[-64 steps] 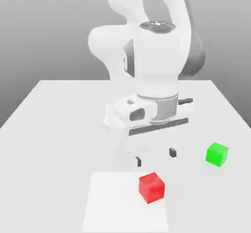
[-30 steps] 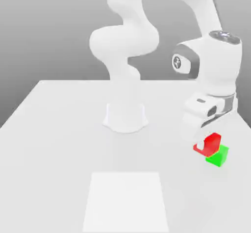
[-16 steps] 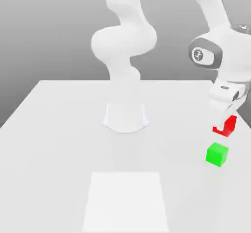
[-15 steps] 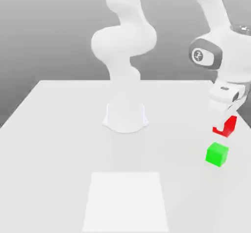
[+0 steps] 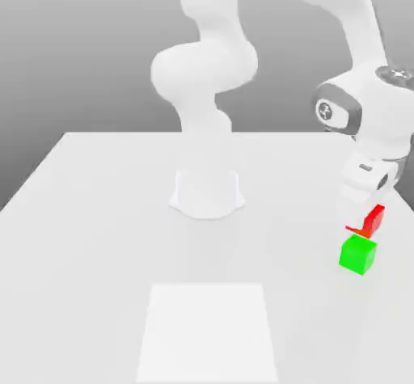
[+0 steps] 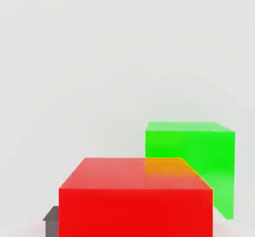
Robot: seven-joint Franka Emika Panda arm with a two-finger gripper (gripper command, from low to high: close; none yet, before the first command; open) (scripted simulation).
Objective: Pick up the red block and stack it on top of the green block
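The red block point(image 5: 369, 221) is held clamped in the gripper point(image 5: 365, 219), just above the green block point(image 5: 357, 254). From the held cube, green is offset toward 7 o'clock in the exterior view; centering is needed.

Red block point(image 5: 370, 221) up in the air, tilted, a small bright cube with plain faces, sitting at about four o'clock in the exterior view. Right under it, the green block point(image 5: 357, 255), same size, same plain finish (only the colour differs), flat and square on the tabletop point(image 5: 97, 237). Red hangs just above green's top, a touch toward the exterior view's right, the two very near; contact between them can't be made out. From the hand view, the red block point(image 6: 135, 196) looms large and close, its top face glossy, and the green block point(image 6: 196, 161) stands just behind it, partly overlapped at one corner.
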